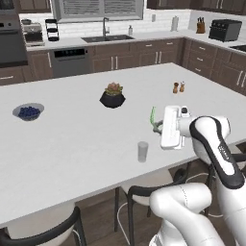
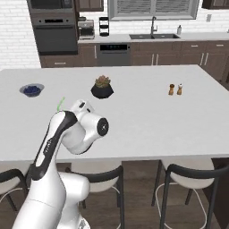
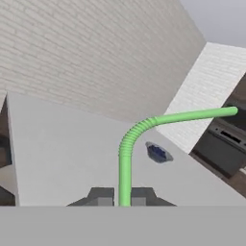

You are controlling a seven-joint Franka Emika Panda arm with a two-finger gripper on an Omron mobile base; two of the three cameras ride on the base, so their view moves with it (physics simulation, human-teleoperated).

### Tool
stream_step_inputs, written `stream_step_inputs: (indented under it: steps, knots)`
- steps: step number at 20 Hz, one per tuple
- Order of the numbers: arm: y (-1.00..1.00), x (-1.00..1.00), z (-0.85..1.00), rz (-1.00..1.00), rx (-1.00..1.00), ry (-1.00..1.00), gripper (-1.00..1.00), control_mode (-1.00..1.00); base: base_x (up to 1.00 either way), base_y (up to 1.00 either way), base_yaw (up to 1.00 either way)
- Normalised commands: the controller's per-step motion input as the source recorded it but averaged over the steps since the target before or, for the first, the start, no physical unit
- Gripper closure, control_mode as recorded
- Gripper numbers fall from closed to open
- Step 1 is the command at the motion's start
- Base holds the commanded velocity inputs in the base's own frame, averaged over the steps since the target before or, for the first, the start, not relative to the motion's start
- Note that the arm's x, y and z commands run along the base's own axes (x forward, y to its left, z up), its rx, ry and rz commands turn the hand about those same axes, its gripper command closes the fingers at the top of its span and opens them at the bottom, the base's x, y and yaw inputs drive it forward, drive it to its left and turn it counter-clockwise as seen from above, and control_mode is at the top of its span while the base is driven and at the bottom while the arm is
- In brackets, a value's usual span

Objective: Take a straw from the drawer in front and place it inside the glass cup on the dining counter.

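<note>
Over the white dining counter (image 1: pixel 72 139), the gripper (image 1: pixel 156 126) is clamped on the green straw (image 3: pixel 126 158), so the fetching looks done; lowering it into the empty glass cup (image 1: pixel 142 151) just beside remains.

Arm bent fwd, wrist horiz., fingers (image 3: pixel 121 197) pinched shut.

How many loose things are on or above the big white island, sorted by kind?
Straw, held in the claw: 1
Glass cup: 1
Potted plant: 1
Bowl of blueberries: 1
Shakers: 2
Total: 6
</note>
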Motion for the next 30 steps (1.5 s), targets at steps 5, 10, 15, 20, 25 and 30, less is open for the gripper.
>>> stream_step_inputs:
  steps: [5,10,15,20,25,30]
  knots:
    - [-0.28,0.01,0.01,0.1,0.19,0.12,1.0,-1.0,0.0,0.0,0.0]
    - [-0.26,0.07,0.12,0.08,0.23,0.16,1.0,-1.0,0.0,0.0,0.0]
    - [-0.08,0.27,0.18,0.01,0.15,0.16,1.0,-1.0,0.0,0.0,0.0]
    - [-0.03,0.16,-0.17,0.06,0.04,0.17,1.0,-1.0,0.0,0.0,0.0]
    - [-0.15,0.1,-0.2,0.08,0.08,0.04,1.0,-1.0,0.0,0.0,0.0]
    - [-0.05,0.18,0.0,0.07,0.13,0.07,1.0,-1.0,0.0,0.0,0.0]
